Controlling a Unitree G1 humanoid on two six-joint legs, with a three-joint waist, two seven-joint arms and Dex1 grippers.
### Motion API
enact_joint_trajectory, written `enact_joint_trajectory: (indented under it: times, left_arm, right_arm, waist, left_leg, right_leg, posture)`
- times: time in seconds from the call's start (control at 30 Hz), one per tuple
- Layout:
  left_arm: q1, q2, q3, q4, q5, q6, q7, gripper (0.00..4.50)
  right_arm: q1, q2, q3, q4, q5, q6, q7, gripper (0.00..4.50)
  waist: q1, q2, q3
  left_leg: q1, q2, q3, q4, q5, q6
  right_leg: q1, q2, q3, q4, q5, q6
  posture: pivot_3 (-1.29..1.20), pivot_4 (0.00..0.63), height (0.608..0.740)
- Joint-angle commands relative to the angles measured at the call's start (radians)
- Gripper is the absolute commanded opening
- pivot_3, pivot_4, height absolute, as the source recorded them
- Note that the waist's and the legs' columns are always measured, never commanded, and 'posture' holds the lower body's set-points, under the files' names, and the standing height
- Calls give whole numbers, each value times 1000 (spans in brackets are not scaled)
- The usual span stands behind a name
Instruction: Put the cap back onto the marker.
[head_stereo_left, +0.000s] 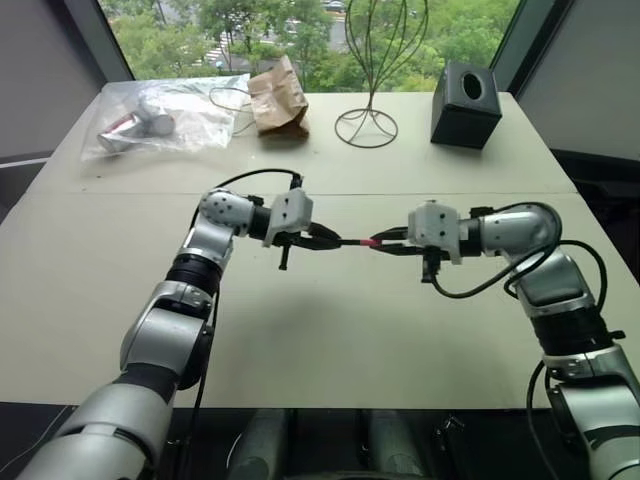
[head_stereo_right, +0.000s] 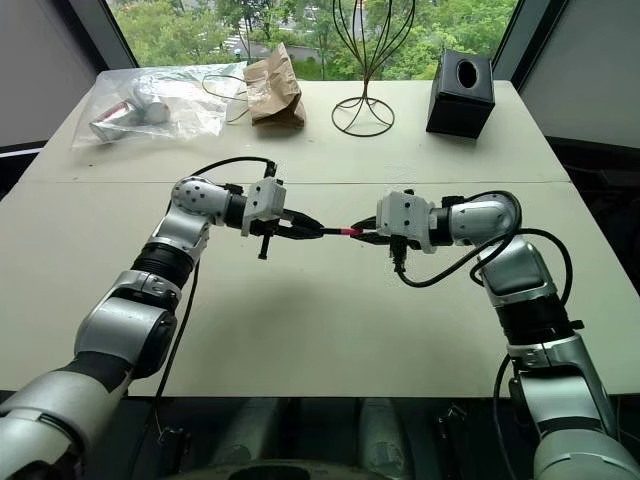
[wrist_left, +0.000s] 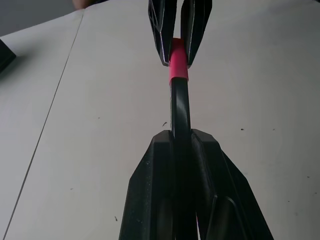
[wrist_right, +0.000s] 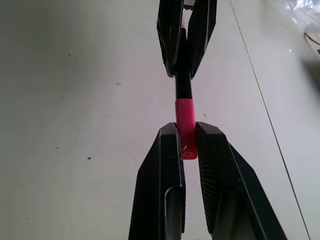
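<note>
Two claws meet mid-air above the desk (head_stereo_left: 320, 330) centre in the eye views: left claw (head_stereo_left: 333, 240) clamps the marker (head_stereo_left: 352, 241), right claw (head_stereo_left: 383, 242) pinches the cap (head_stereo_left: 372, 241). Left wrist view: black marker (wrist_left: 179, 107) between its fingers, cap (wrist_left: 178, 67) on the marker's far end. Right wrist view: cap (wrist_right: 185, 120) squeezed between fingers (wrist_right: 167, 165), seated on marker (wrist_right: 183, 87).

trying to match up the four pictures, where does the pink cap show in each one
Left eye view: the cap is mid-picture, between both grippers.
Right eye view: cap, again central.
Left wrist view: cap, in the far fingers.
Right wrist view: cap, at the near fingertips.
Shared landmark: the marker.
</note>
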Motion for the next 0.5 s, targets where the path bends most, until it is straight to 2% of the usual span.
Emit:
enact_joint_trajectory:
  times: [0.03, 0.27, 0.5]
  left_arm:
    - [-17, -59, -16, -55, -34, 8, -2, 0]
    - [-14, -66, -19, -64, -29, 19, 5, 0]
    - [-14, -51, -20, -58, -21, 33, 4, 0]
  right_arm:
    - [-30, 39, 25, -68, 48, -63, 5, 69]
    - [-34, 65, 27, -62, 54, -24, -18, 69]
    - [-13, 40, 14, -50, 55, 24, -7, 69]
  waist:
    - [0, 0, 0]
    - [0, 0, 0]
    - [1, 0, 0]
  left_leg:
    - [0, 0, 0, 0, 0, 0]
    - [0, 0, 0, 0, 0, 0]
    - [0, 0, 0, 0, 0, 0]
  right_leg:
    - [0, 0, 0, 0, 0, 0]
    - [0, 0, 0, 0, 0, 0]
    - [0, 0, 0, 0, 0, 0]
  posture:
    - [0, 150, 740]
    - [0, 150, 740]
    - [0, 150, 740]
